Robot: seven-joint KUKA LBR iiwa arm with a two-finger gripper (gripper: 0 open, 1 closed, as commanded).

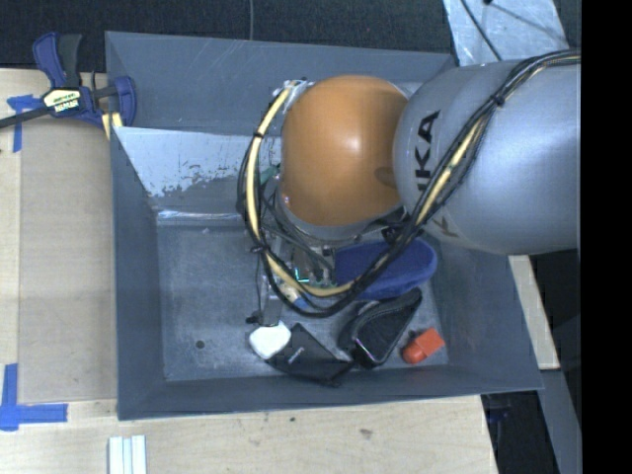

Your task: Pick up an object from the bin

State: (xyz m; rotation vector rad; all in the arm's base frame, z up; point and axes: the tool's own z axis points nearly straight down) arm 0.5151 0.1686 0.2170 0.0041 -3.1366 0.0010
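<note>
**Q:** How is the arm posed?

**A:** A thick silver robot arm (513, 156) comes in from the right and bends down into a grey metal bin (138, 265). Its wrist is capped by a smooth orange dome cover (341, 146) and looped with yellow and black cables (255, 166). The wrist points down over the middle of the bin floor, toward the near wall.

**Q:** What is hard to make out?

**A:** The dome and cables cover the jaws, so I cannot tell whether they are open, closed or gripping anything. A thin metal part (265, 299) hangs below the wrist. Its lower end is just beside a small white rounded lump (269, 341); whether they touch is unclear.

**Q:** What lies around it?

**A:** A small heap lies along the near wall. The white lump touches a flat black angular piece (311, 363). To its right are a black curved object with a glossy panel (380, 329) and a small orange-red block (425, 346). A blue flat rounded object (395, 265) lies behind them, partly under the wrist.
</note>
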